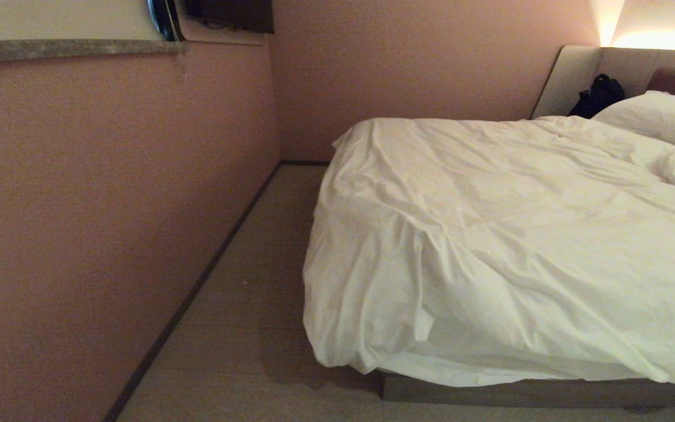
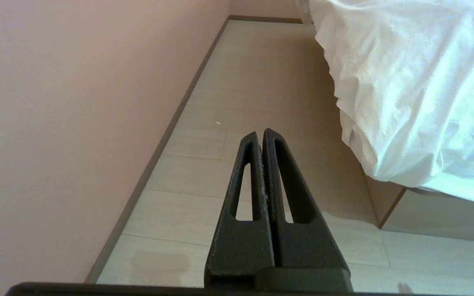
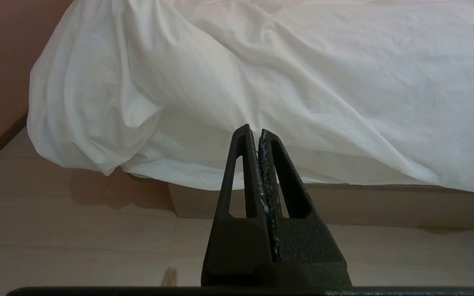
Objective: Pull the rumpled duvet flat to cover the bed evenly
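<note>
Duvet [image 1: 519,234] lies rumpled across the bed [image 1: 548,391], bunched at the near corner and drooping over the base toward the floor [image 1: 244,293]. Left claw [image 2: 261,133] and right claw [image 3: 252,130] hang fully closed, holding nothing, short of that corner. Risk, as I judge it: pinching only the thin cover would drag the cloth askew or slip loose.
</note>
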`<state>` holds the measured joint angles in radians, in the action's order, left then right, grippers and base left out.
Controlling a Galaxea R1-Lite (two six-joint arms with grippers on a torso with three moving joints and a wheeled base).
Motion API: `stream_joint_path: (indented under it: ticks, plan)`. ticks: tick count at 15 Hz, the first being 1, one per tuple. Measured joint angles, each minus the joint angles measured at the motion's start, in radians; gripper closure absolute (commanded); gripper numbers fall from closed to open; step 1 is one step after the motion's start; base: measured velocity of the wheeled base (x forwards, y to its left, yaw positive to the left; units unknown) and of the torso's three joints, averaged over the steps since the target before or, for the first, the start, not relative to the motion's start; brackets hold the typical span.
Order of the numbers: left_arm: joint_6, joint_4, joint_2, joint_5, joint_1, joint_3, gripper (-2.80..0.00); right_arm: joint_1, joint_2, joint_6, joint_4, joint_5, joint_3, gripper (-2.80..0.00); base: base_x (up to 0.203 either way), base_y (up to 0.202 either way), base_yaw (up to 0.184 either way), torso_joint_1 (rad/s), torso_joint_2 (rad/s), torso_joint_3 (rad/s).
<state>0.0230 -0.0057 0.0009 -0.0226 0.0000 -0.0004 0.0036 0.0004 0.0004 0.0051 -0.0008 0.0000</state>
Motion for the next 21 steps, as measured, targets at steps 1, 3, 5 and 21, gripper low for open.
stream_joint_path:
  ticks: [1, 3, 5, 21]
  plan:
    - [0.002, 0.000, 0.000, -0.001, 0.000, 0.000, 0.00, 0.000, 0.000, -0.004, 0.001, 0.001, 0.000, 0.00, 0.000, 0.000, 0.000, 0.000, 0.00, 0.000]
    - [0.002, 0.000, 0.000, 0.000, 0.000, 0.000, 0.00, 0.000, 0.000, -0.005, 0.001, -0.001, 0.000, 0.00, 0.000, 0.000, 0.000, 0.000, 0.00, 0.000]
    - [0.000, 0.000, 0.000, 0.002, 0.000, 0.000, 0.00, 0.000, 0.000, -0.005, 0.001, 0.000, 0.000, 0.00, 0.000, 0.000, 0.000, 0.000, 0.00, 0.000]
    - [0.008, 0.000, 0.000, 0.002, 0.000, 0.000, 0.00, 0.000, 0.000, 0.003, 0.000, 0.000, 0.000, 0.00, 0.000, 0.000, 0.000, -0.048, 0.16, 0.107]
